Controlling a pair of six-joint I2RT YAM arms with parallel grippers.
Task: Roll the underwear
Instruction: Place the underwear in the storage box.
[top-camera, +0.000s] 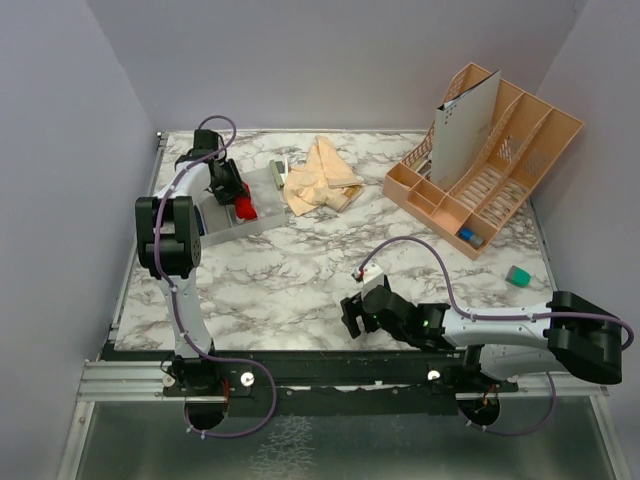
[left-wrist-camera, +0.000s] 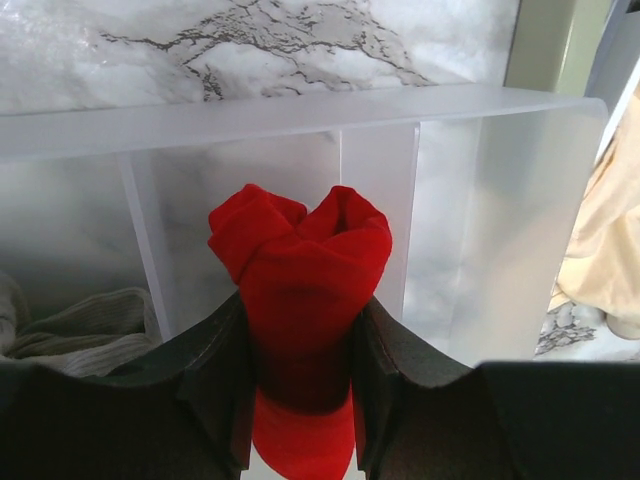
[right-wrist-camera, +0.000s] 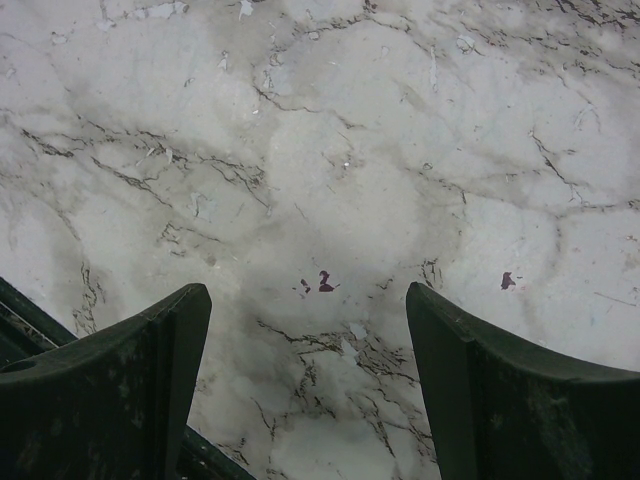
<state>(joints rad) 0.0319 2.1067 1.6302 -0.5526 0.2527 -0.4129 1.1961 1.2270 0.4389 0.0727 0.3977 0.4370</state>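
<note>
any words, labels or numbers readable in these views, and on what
No text can be read in any view.
The grey card standing in the peach organizer shows only faint dots, too small to make out.
The red underwear roll, the clear divided tray and the marble table show no lettering.

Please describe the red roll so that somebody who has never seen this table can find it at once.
On the marble table, look far left for the clear divided tray. There the left tool grips a short cloth roll. It alone is bright red; the loose pile beside the tray is peach.
</note>
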